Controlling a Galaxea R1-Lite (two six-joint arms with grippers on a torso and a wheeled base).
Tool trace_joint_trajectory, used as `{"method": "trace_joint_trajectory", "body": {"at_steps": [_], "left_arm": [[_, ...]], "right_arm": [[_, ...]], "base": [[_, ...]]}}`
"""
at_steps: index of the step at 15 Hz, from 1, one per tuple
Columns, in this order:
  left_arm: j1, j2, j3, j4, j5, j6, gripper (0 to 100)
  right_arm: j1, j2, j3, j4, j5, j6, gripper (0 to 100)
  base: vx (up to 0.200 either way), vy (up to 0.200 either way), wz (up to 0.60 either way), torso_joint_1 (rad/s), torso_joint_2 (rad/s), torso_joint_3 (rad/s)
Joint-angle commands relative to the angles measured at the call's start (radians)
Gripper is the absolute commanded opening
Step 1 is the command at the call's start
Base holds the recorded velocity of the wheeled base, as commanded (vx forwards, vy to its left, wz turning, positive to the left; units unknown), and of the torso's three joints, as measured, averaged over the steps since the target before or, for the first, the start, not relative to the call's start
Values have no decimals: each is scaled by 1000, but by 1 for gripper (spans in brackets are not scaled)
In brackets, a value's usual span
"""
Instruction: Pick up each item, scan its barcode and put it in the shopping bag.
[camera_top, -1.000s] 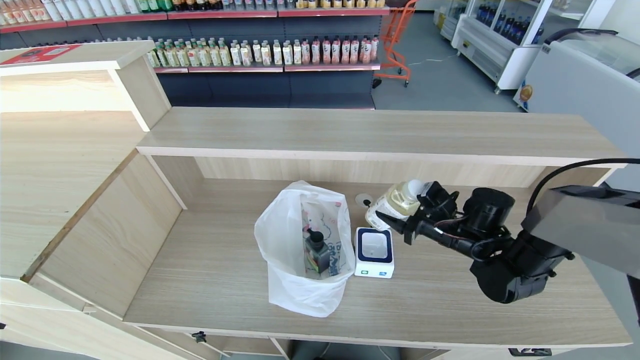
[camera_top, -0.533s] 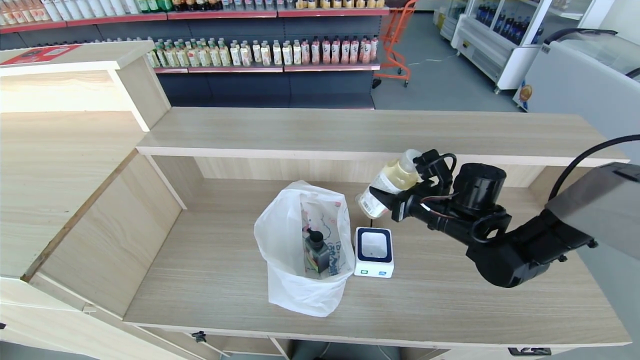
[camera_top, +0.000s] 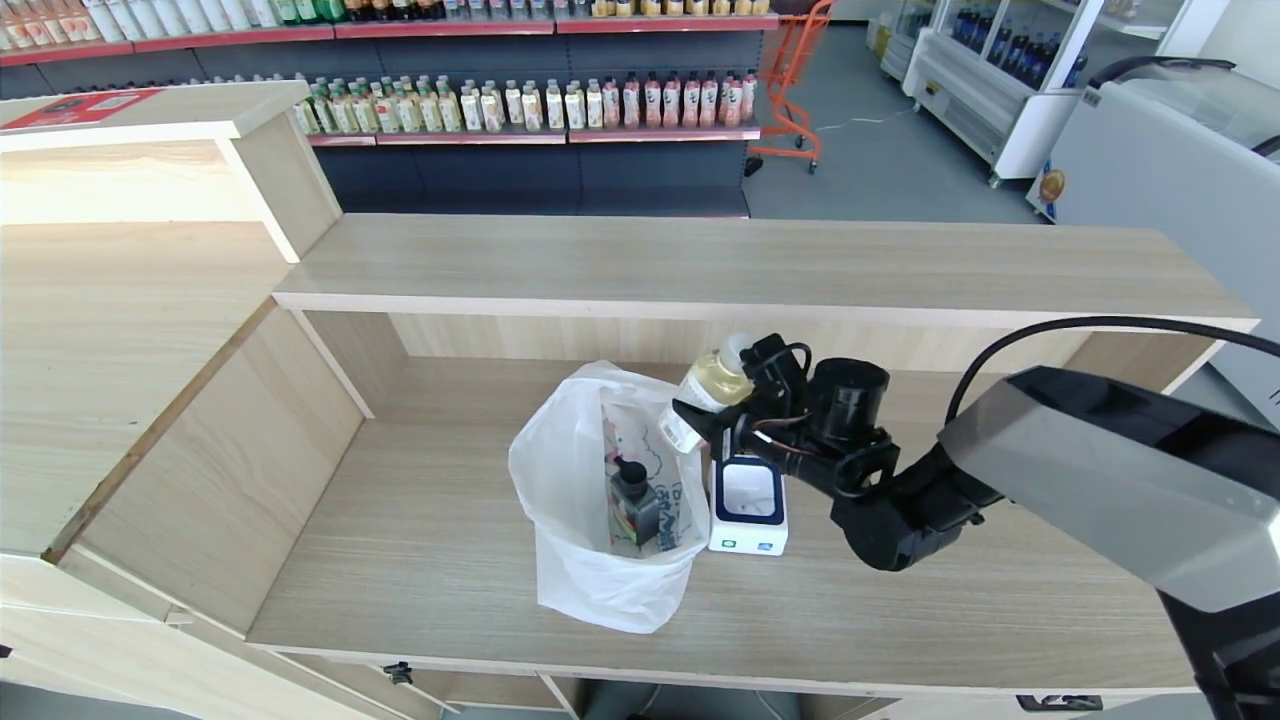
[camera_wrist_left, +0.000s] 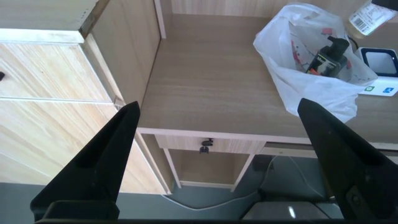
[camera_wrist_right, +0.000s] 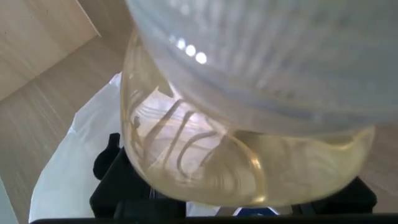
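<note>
Table: pale wood-grain laminate, matt and smooth. Scanner: smooth white plastic housing with a dark blue rim and a glossy window on top. Shopping bag, just left of the scanner: thin white plastic film, translucent, crinkled, faintly shiny. Dark bottle inside the bag, left of the scanner: black plastic pump head, matt. Bottle above the scanner's far edge: clear glossy plastic over pale yellow liquid, ribbed whitish cap, white label that looks like paper. Right gripper, clasping that bottle: matt black fingers, seemingly plastic.
</note>
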Motion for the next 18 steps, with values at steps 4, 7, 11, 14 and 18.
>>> {"method": "trace_joint_trajectory", "body": {"at_steps": [4, 7, 11, 14, 18], "left_arm": [[0, 2, 0, 0, 0, 0, 100], [0, 2, 0, 0, 0, 0, 100], [0, 2, 0, 0, 0, 0, 100], [0, 2, 0, 0, 0, 0, 100], [0, 2, 0, 0, 0, 0, 100]], "right_arm": [[5, 130, -139, 45, 1, -4, 0], [12, 158, -157, 42, 1, -16, 0], [8, 181, -160, 42, 4, -34, 0], [10, 222, -195, 36, 3, -39, 0], [24, 268, -243, 43, 4, -47, 0]], "base": [[0, 0, 0, 0, 0, 0], [0, 0, 0, 0, 0, 0], [0, 0, 0, 0, 0, 0], [0, 0, 0, 0, 0, 0], [0, 0, 0, 0, 0, 0]]}}
